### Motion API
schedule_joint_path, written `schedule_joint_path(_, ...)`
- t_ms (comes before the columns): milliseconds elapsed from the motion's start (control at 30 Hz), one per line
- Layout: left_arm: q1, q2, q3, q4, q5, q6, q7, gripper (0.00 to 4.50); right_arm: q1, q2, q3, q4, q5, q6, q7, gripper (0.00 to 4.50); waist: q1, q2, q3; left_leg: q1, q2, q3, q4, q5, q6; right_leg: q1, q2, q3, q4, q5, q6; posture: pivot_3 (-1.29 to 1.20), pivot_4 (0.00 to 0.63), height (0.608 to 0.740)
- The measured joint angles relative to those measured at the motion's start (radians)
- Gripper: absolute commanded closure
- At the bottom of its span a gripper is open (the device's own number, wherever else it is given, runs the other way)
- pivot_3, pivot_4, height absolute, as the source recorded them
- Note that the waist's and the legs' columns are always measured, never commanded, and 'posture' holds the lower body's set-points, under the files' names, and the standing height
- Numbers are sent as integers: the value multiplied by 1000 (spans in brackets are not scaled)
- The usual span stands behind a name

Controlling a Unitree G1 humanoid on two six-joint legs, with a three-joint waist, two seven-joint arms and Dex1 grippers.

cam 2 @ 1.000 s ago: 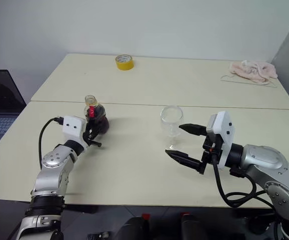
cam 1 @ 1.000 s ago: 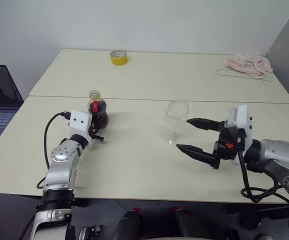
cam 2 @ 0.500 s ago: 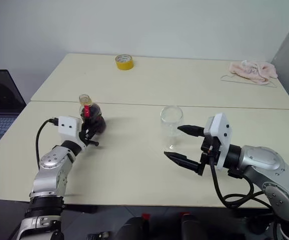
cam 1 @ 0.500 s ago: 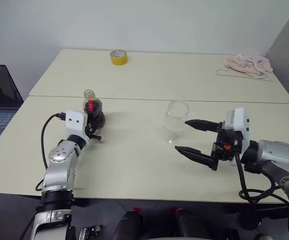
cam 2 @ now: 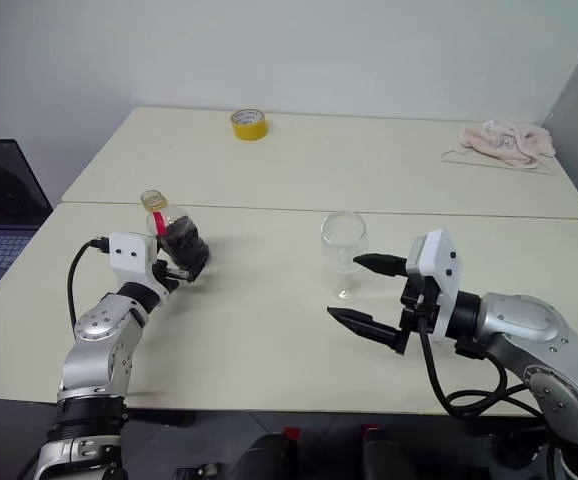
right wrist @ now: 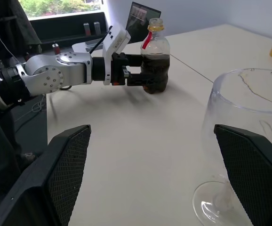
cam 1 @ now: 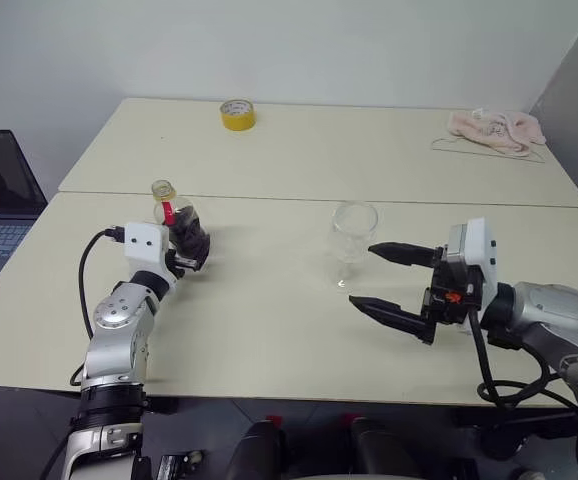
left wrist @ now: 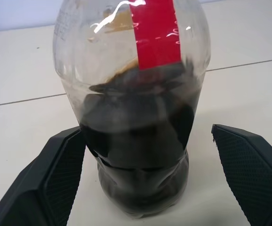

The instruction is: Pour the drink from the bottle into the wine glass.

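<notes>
bottle (left wrist: 136,117), plain red label strip (left wrist: 157,33), seemingly no lettering

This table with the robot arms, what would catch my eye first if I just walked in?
Probably the bottle of dark drink standing near the table's left side, between the open fingers of the left gripper. Next, the empty wine glass in the middle of the table, with the right gripper wide open beside it. At the far edge lie a yellow tape roll and a crumpled pink cloth.
</notes>
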Motion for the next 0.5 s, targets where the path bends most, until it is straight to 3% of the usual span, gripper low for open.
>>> schedule_joint_path(433, -91, 9, -4, 125, 6, -27, -20, 51, 1, 2, 37, 1, -30, -20, 3, 0, -1, 0, 0, 0, 0, 0, 0, 0, 0, 0, 0, 0, 0, 0, 0, 0, 150, 740)
schedule_joint_path(500, -95, 9, -5, 135, 13, -30, -21, 457, 1, 2, 37, 1, -30, -21, 3, 0, 0, 0, 0, 0, 0, 0, 0, 0, 0, 0, 0, 0, 0, 0, 0, 0, 150, 740)
